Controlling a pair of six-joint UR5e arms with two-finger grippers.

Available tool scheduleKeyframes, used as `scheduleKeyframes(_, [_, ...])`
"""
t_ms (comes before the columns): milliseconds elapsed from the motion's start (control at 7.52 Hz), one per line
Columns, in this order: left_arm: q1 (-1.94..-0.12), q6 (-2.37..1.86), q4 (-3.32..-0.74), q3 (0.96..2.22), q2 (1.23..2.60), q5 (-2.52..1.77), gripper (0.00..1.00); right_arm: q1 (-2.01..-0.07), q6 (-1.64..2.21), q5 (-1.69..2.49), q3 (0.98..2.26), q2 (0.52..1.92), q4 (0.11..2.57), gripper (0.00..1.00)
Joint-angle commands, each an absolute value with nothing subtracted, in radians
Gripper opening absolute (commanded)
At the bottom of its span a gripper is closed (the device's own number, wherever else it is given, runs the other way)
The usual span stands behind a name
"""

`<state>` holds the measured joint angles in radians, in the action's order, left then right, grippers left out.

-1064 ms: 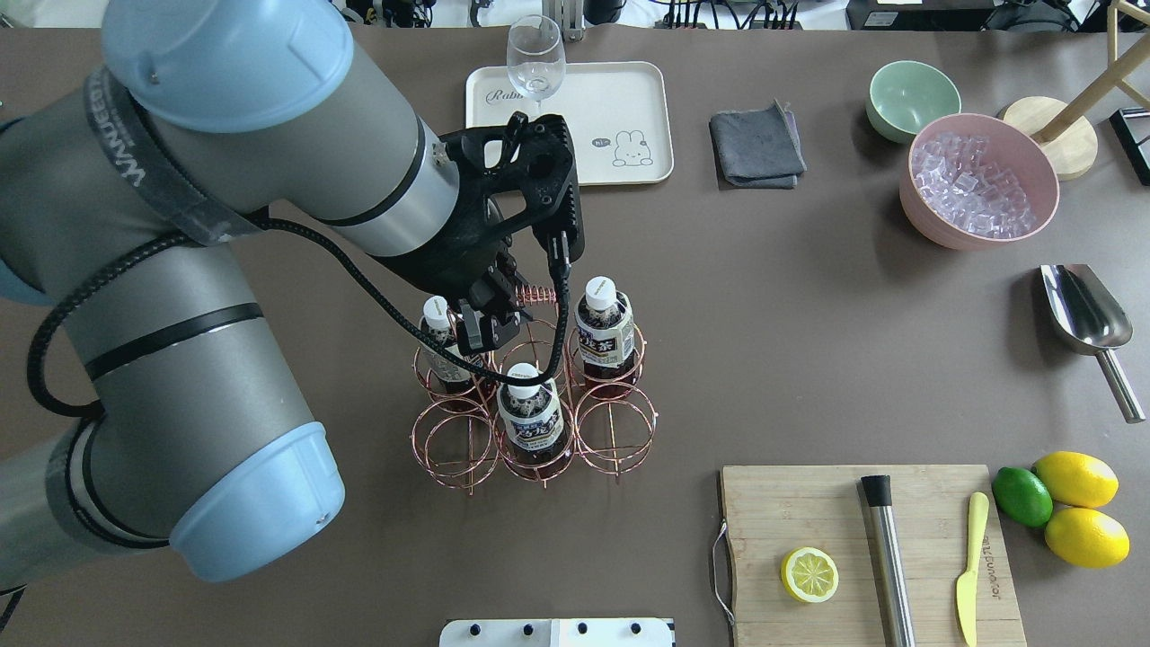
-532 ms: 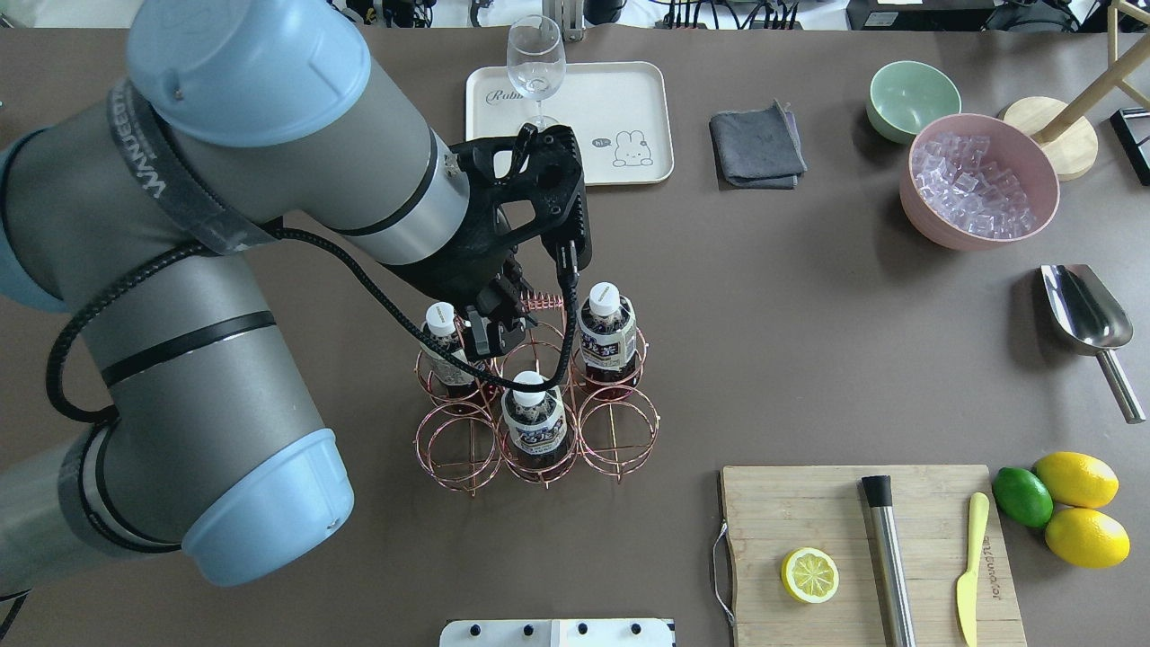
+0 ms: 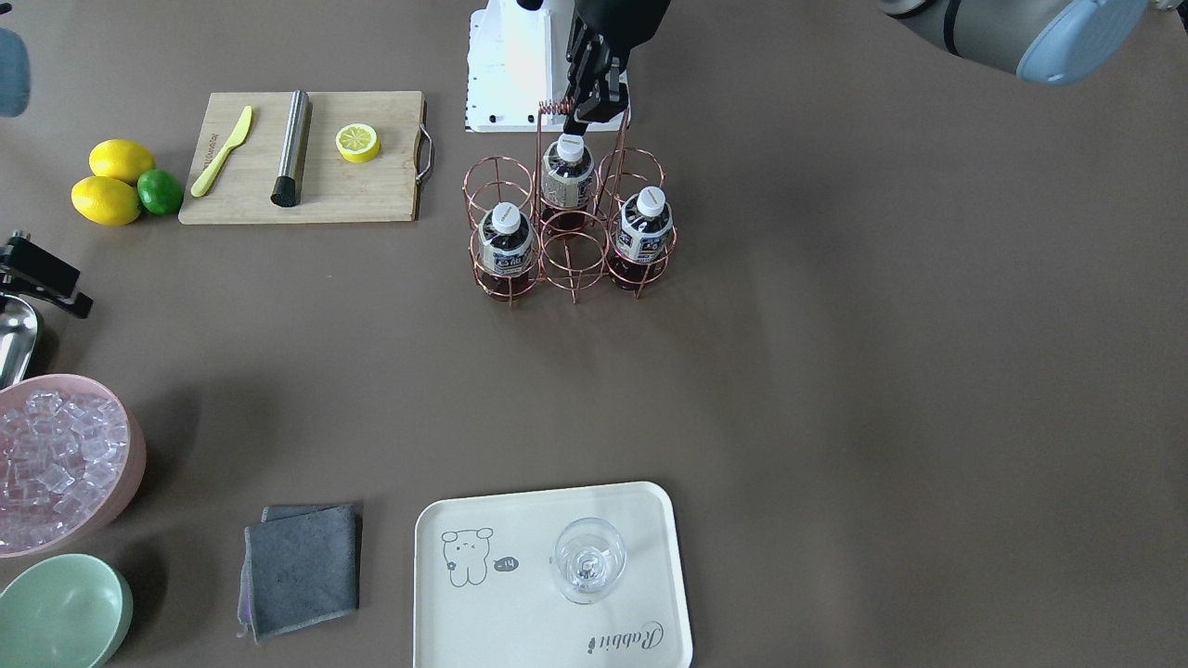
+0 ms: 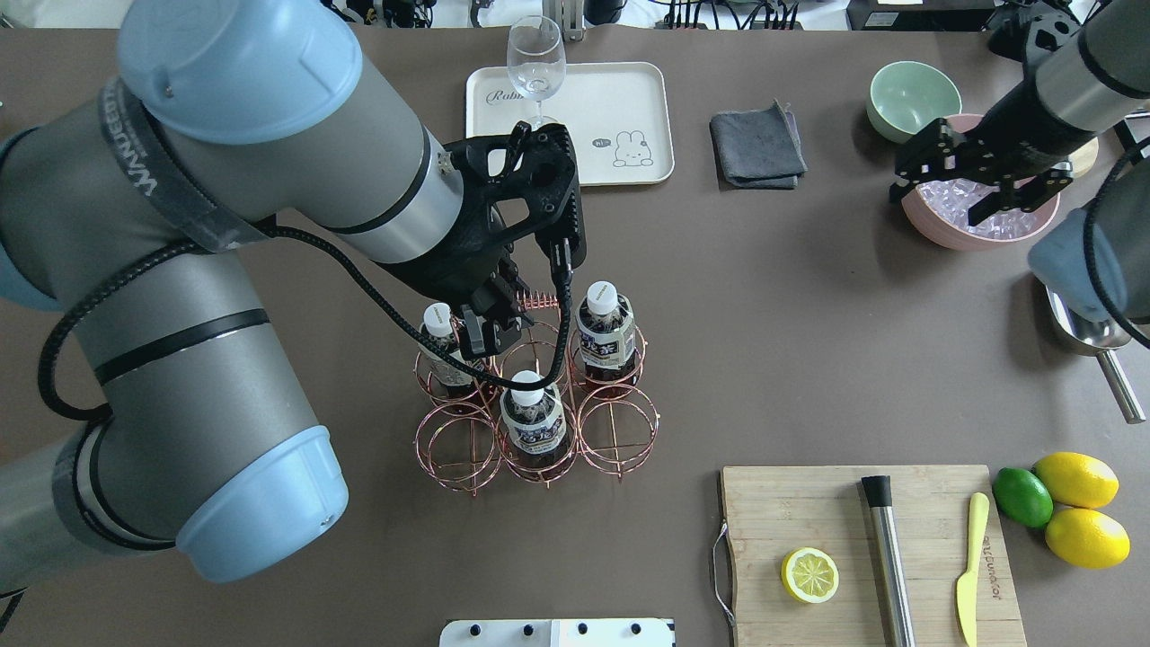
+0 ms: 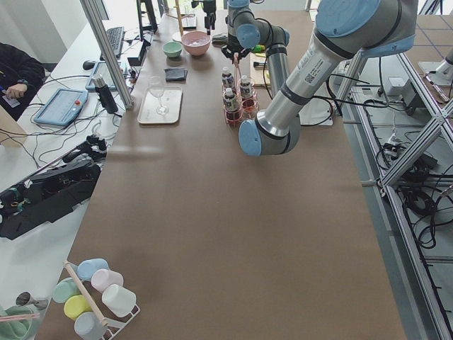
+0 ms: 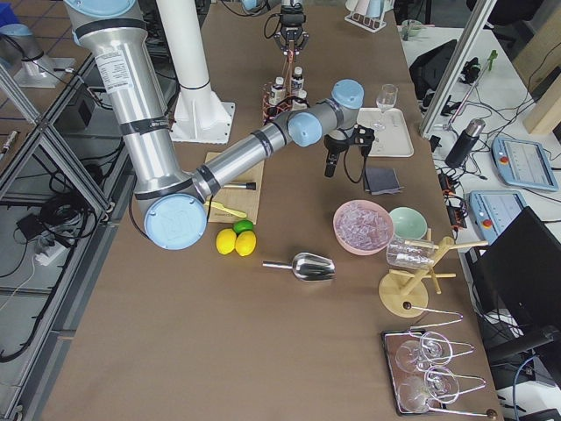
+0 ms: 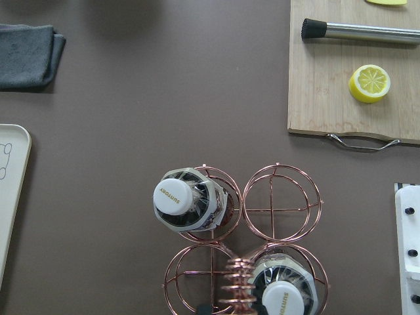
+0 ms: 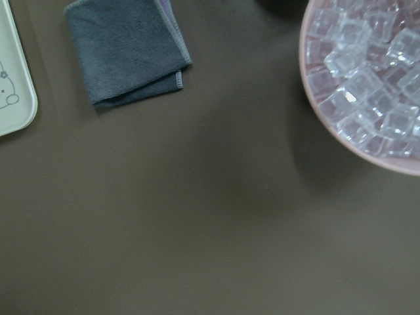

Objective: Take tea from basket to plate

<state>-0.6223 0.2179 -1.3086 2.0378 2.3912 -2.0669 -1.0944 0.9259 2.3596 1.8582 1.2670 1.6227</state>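
Bottles of dark brown tea [image 4: 604, 328], three small plastic ones with white caps and pale labels, stand upright in the copper wire basket of six rings [image 7: 277, 210] in the middle of the brown desk [image 4: 809, 359]. Two bottles fill the outer rings of the row farther from the robot and one fills the middle ring of the nearer row; the other three rings hold nothing. The left jaws [image 4: 490, 332] hang above the basket, at its twisted coil handle [image 7: 239, 282] and near the cap of the bottle on the robot's left; they look slightly apart and grip the handle. The cream rectangular plate with the cartoon animal [image 4: 620, 99] lies well apart, at the far edge of the desk, carrying only a clear wine glass [image 4: 536, 54]. The right jaws [image 4: 939, 199] are over bare desk beside the pink bowl of ice cubes [image 4: 925, 225], spread and empty; a folded grey cloth [image 4: 756, 144] lies between that bowl and the plate.
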Motion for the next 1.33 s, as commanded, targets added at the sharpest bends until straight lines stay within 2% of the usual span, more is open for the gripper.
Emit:
scheduleKeyframes(0, [-0.633, 0.218, -1.308, 2.045, 2.384, -2.069, 0.0, -0.99, 1.145, 2.37, 1.809, 1.04, 1.774, 0.99])
scheduleKeyframes(266, [-0.647, 0.218, -1.307, 2.045, 2.384, -2.071, 0.0, -0.919, 1.254, 2.434, 1.668, 0.851, 1.807, 0.98])
scheduleKeyframes(532, [-0.646, 0.218, -1.307, 2.037, 2.385, -2.071, 0.0, -0.87, 1.275, 2.436, 1.541, 0.721, 1.81, 0.97])
scheduleKeyframes(798, [-0.646, 0.218, -1.307, 2.031, 2.385, -2.069, 0.0, -0.839, 1.325, 2.442, 1.506, 0.667, 1.816, 0.95])
scheduleKeyframes(931, [-0.647, 0.218, -1.307, 2.034, 2.384, -2.069, 0.0, -0.812, 1.341, 2.454, 1.509, 0.658, 1.839, 0.91])
scheduleKeyframes(1197, [-0.647, 0.218, -1.307, 2.037, 2.382, -2.071, 0.0, -0.776, 1.339, 2.454, 1.508, 0.638, 1.89, 0.9])
